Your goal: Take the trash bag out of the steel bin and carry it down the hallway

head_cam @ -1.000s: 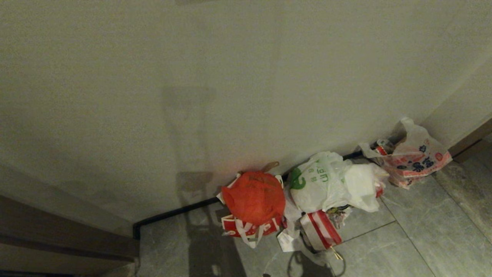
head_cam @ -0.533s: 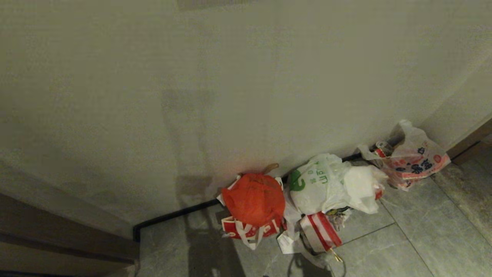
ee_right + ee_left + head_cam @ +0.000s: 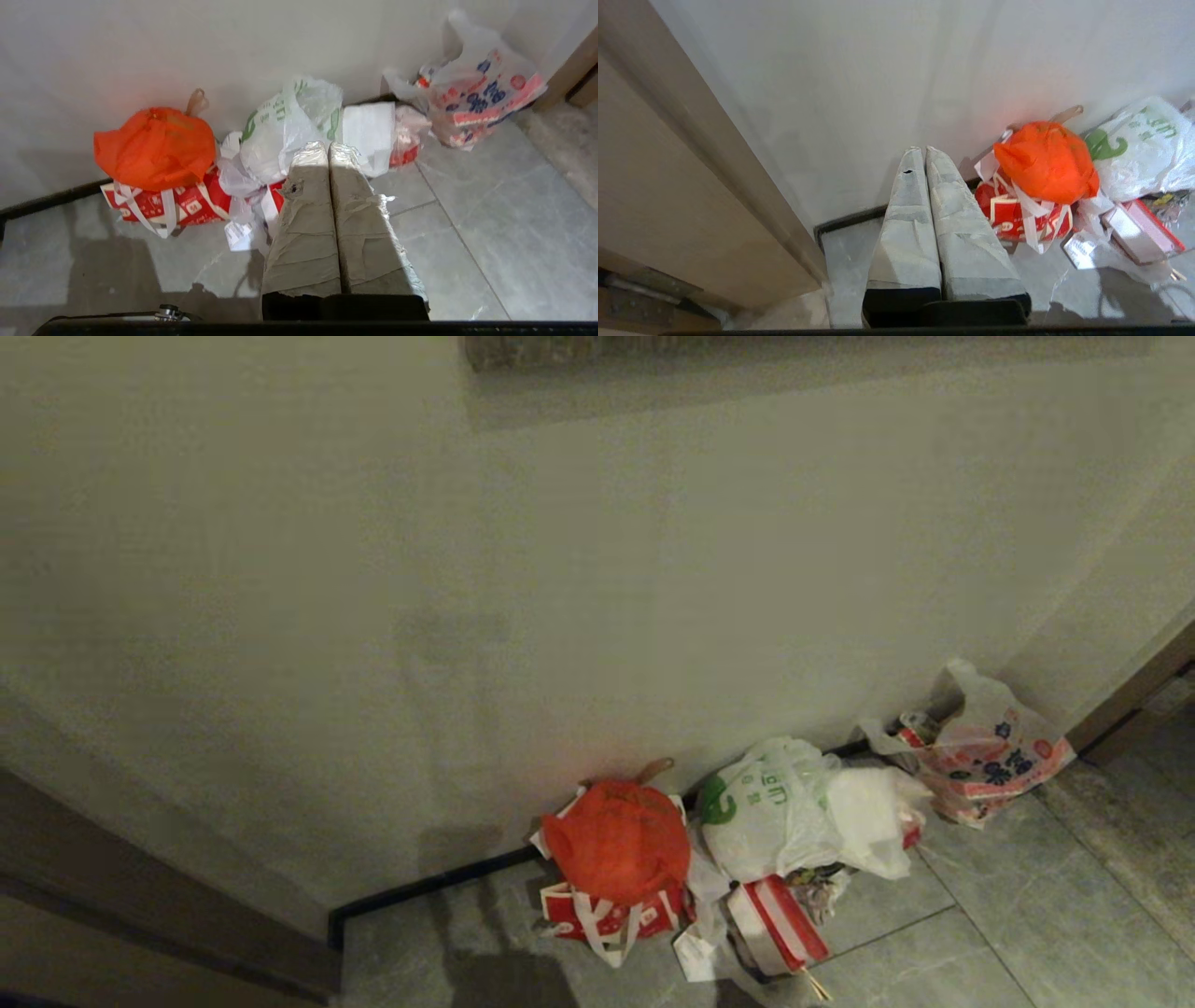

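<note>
My left gripper (image 3: pixel 924 150) hangs with its two taped fingers pressed together, holding nothing; my right gripper (image 3: pixel 328 145) is the same, fingers flat against each other and empty. Neither arm shows in my head view, so I place things only by the wrist cameras. Beyond my right fingertips, against the off-white wall (image 3: pixel 373 616), lies the trash bag (image 3: pixel 285 128), thin translucent white plastic with green printing, crinkled and slumped on the grey floor tiles (image 3: pixel 490 224); my own fingers cover its near edge, so I cannot tell how far it spreads toward me. What is inside it I cannot make out. A white folded thing (image 3: pixel 369 128) lies just beside it, partly behind my fingertip. On the other side of the trash bag sits an orange-red bag (image 3: pixel 156 147) on top of a red and white paper bag (image 3: pixel 154 205) with white ribbon handles, which hides most of the paper bag's top. Past the white thing, nearer the brown door frame (image 3: pixel 567 70), leans a white bag with red-and-blue print (image 3: pixel 476 88), its contents unclear. From my left gripper the orange-red bag is just beyond and to the side of the fingertips, and the trash bag is cut off at the picture's edge. A red and white striped box (image 3: pixel 780 919) lies in front of the trash bag, partly under crumpled plastic.
</note>
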Tool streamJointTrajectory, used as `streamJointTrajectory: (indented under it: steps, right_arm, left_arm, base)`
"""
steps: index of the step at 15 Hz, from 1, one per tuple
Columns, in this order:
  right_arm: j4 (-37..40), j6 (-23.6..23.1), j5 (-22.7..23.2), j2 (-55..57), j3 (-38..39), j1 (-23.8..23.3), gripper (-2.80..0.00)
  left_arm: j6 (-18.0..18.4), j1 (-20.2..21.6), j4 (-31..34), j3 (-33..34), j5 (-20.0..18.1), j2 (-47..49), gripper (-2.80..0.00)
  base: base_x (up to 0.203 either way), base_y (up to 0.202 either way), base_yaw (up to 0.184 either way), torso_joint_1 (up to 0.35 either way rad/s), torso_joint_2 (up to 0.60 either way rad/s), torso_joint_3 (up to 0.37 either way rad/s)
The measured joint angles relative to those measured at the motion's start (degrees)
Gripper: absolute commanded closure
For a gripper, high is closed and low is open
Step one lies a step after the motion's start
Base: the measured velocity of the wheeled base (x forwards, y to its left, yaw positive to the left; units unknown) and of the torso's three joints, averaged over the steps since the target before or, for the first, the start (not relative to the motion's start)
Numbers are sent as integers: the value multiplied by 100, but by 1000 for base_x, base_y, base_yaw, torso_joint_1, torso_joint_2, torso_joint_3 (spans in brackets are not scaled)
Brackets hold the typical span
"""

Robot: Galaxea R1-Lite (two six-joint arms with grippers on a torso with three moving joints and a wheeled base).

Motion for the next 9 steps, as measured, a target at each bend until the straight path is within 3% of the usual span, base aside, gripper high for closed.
streamJointTrajectory:
  steps: [9]
  right_arm:
    - [-8, 9, -2, 0, -2, 0, 0]
  left_arm:
    - [-2, 0, -2, 0, -1, 0, 0]
  base:
    - [0, 0, 0, 2, -1, 203]
